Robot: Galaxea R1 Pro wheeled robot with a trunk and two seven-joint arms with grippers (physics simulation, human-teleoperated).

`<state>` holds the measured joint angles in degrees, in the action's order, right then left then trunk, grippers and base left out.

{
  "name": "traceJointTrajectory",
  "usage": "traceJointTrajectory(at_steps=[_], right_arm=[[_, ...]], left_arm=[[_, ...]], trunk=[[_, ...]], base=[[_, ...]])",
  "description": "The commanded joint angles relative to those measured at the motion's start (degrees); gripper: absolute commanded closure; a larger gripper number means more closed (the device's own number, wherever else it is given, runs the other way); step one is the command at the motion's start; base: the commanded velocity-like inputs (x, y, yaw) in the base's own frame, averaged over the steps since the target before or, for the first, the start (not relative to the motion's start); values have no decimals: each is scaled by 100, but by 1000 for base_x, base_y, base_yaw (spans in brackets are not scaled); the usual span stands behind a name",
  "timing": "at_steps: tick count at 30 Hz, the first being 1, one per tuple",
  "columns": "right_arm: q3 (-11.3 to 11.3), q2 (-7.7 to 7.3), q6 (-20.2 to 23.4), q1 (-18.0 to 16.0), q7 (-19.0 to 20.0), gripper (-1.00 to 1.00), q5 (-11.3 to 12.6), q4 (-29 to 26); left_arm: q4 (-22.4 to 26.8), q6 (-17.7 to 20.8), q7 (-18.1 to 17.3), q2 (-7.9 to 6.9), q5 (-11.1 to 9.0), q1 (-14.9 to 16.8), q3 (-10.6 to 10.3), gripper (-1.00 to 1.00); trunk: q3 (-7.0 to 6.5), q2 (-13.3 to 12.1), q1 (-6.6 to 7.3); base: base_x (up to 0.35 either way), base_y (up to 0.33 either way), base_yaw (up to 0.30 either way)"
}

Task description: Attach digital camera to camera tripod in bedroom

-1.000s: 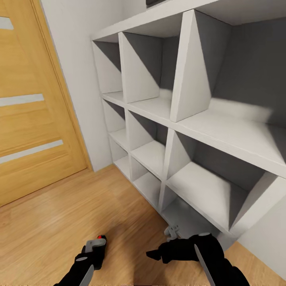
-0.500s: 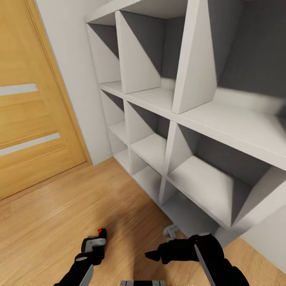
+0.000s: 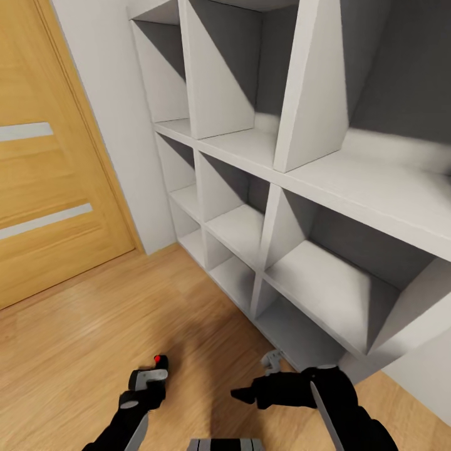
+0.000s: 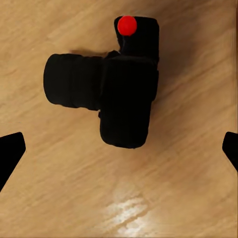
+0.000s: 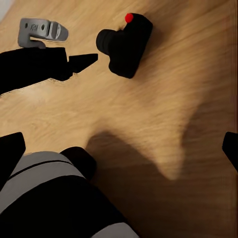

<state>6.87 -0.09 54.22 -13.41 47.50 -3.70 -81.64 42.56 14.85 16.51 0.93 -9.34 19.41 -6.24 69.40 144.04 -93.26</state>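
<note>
The digital camera (image 4: 119, 84) lies on the light wood floor (image 3: 75, 351), and everything else is placed from it here. In the left wrist view it is seen from directly above: a black body with a stubby lens to one side and a red button (image 4: 127, 25) on top, resting on bare boards with the two dark fingers (image 4: 10, 153) of the left gripper (image 4: 119, 153) spread wide at either edge of the frame, apart from it. The head view hides nearly all of the digital camera (image 3: 160, 369) behind the left gripper (image 3: 147, 385), which hangs just over it; the red button shows past the grey wrist part. The right wrist view gives the side look that the others lack: the digital camera (image 5: 124, 44) sits free on the floor, the left gripper's black tip just beside its lens and not touching. The right gripper (image 3: 254, 396) hovers to the right of the camera, near it; its fingers (image 5: 11, 148) stand wide apart at the frame edges. Beyond the camera to the right stand the white cube shelves (image 3: 275, 207). To its far left is a wooden door (image 3: 44, 188) in a white wall (image 3: 119, 125).
</note>
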Motion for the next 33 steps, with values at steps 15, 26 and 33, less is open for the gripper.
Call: traceJointTrajectory(at_steps=[15, 26, 33], right_arm=[[-332, -2, -354, -3, -112, -100, -46, -114], [-424, 1, -712, -3, -390, -100, -36, -43], [-431, -13, -938, -3, -432, -100, -35, 24]], left_arm=[[494, 43, 37, -14, -172, 1, -61, -100], [676, 44, 37, -14, -173, 1, -61, -100], [667, 44, 37, -14, -170, 1, -61, -100]], trunk=[[5, 2, 1], [5, 2, 1], [5, 2, 1]], base=[[0, 0, 0], [0, 0, 0], [0, 0, 0]])
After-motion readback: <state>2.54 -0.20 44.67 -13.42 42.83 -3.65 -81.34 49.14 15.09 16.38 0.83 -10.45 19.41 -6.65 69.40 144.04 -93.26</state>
